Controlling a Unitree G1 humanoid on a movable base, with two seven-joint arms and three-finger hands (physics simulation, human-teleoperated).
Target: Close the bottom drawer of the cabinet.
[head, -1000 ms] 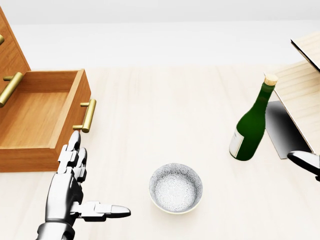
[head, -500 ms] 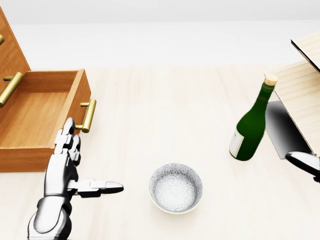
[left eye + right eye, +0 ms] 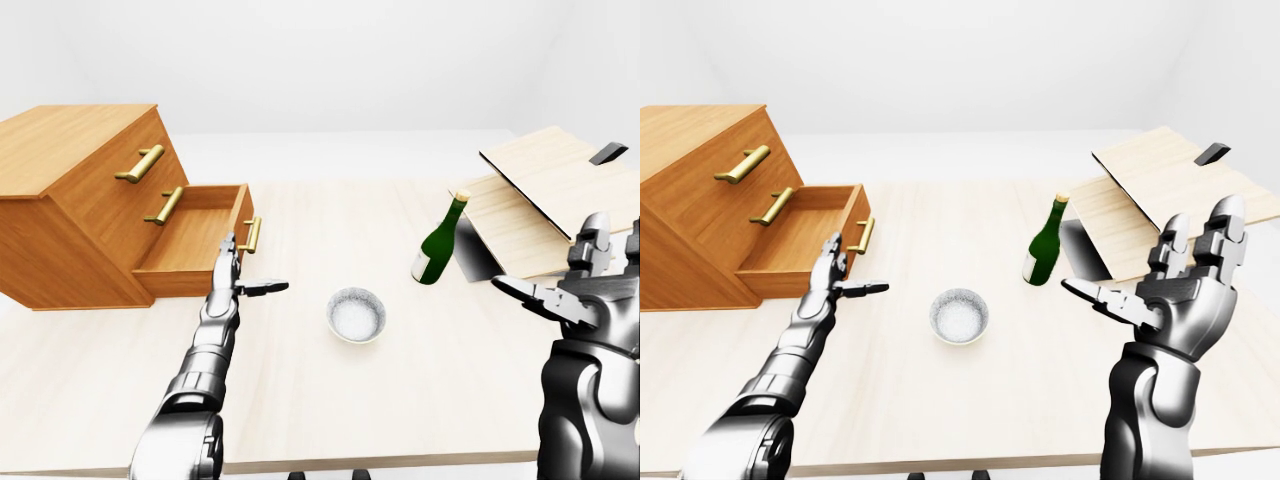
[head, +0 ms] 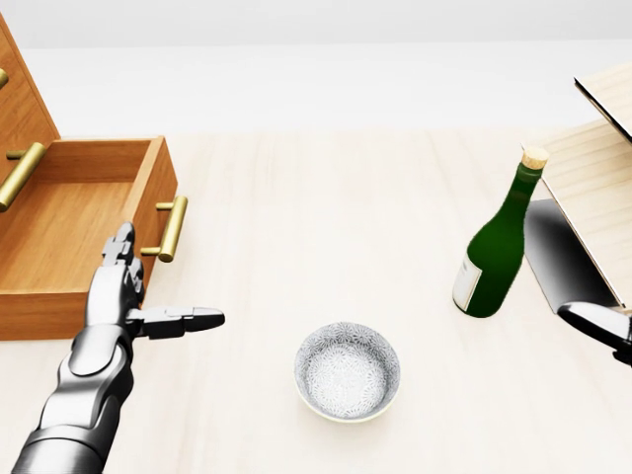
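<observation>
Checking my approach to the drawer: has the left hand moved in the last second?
Yes. In the head view the left hand has shifted left and slightly up against the static bowl, now overlapping the drawer front beside its brass handle.

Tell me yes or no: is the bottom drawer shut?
No, the bottom drawer sticks out of the cabinet, its inside showing.

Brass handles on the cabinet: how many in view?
3. The top handle is on the upper drawer front, the middle handle below it, and the bottom handle is on the pulled-out bottom drawer, beside the left hand. None appear hidden.
</observation>
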